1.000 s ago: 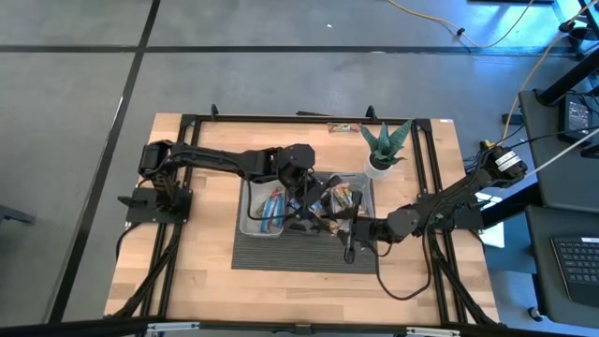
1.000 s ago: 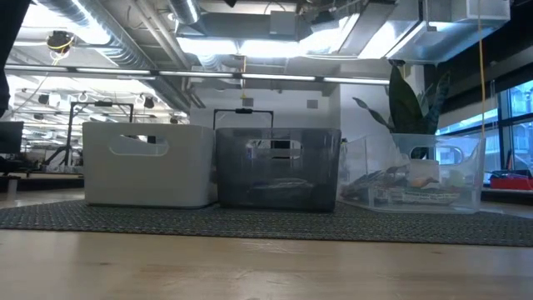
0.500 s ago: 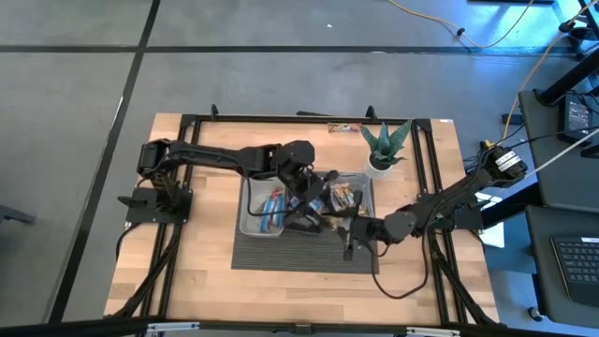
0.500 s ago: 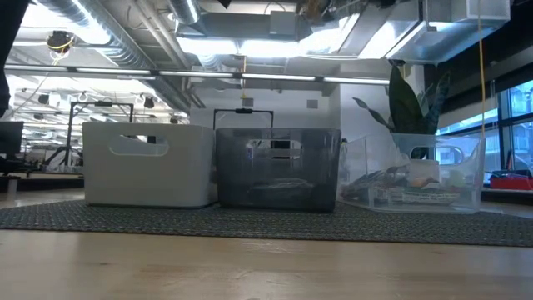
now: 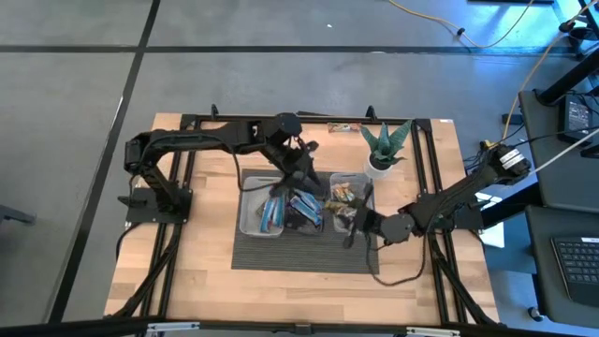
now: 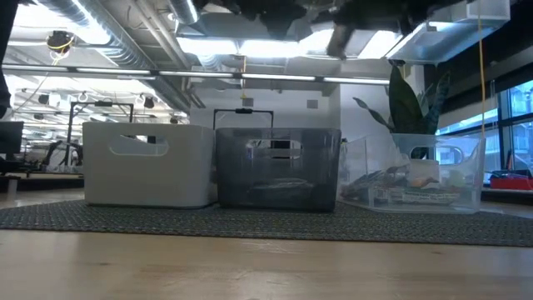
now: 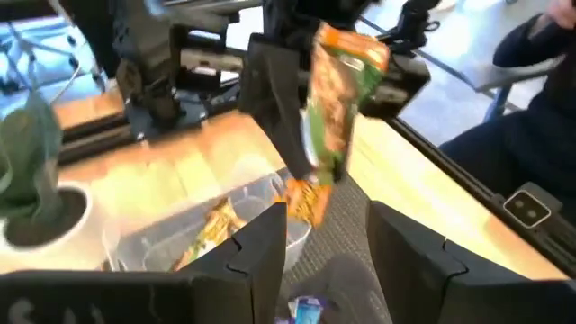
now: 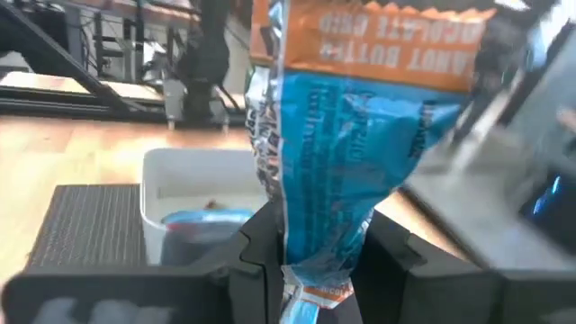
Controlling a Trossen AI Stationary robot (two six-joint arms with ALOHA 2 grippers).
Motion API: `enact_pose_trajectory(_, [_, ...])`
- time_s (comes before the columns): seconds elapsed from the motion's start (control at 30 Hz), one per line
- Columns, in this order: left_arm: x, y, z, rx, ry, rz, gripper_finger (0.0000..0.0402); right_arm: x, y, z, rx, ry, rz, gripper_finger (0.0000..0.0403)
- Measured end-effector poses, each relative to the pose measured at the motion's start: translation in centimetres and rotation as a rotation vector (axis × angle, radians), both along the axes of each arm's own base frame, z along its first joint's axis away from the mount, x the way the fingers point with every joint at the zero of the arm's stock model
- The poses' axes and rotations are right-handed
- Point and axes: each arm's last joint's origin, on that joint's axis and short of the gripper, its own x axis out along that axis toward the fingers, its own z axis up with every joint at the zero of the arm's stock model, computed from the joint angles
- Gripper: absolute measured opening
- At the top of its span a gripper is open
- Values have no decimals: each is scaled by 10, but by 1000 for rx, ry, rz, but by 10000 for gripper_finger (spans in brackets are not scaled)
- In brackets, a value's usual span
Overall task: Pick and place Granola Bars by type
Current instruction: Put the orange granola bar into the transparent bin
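Lab: exposed ceiling ducts (image 6: 125,33), robot rig.

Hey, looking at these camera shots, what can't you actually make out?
- Low view: the contents of the white bin, hidden by its opaque wall.
- Low view: both arms, cut off by the top edge.
- Left wrist view: whether anything holds the green bar; it is blurred, beyond the open left gripper.
- Right wrist view: what lies behind the blue bar held in the right gripper.

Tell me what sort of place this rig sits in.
Probably a robotics lab or workshop inside an open-plan office: exposed ceiling ducts, a desk with a keyboard beside the table, and cables on the floor.
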Motion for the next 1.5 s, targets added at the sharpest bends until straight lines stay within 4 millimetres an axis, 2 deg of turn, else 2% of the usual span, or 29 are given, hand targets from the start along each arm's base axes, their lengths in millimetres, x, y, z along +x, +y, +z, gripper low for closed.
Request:
enact_pose_trajectory(0.17, [-5,20,-20,-77,57,110,148,-19,-20,5,263,63,6,103])
enact_pose_trajectory(0.3, [-7,37,-38,-31,77,359,150,-31,-40,1,466,170,-29,103])
enact_pose_trajectory(0.43, [-9,43,-60,18,86,544,148,-36,-58,-11,563,293,-125,103])
enact_pose_trajectory(0.6, [-9,42,-70,-21,43,567,146,-36,-75,-28,683,421,-235,103])
enact_pose_trajectory(0.83, [-7,35,-70,-45,43,559,148,-28,-86,-44,774,534,-256,103])
enact_pose_trajectory(1.0, [-5,28,-70,-45,43,541,146,-23,-90,-56,760,593,-285,103])
enact_pose_trajectory(1.5, [-5,24,-72,-43,66,531,147,-22,-89,-60,763,622,-279,104])
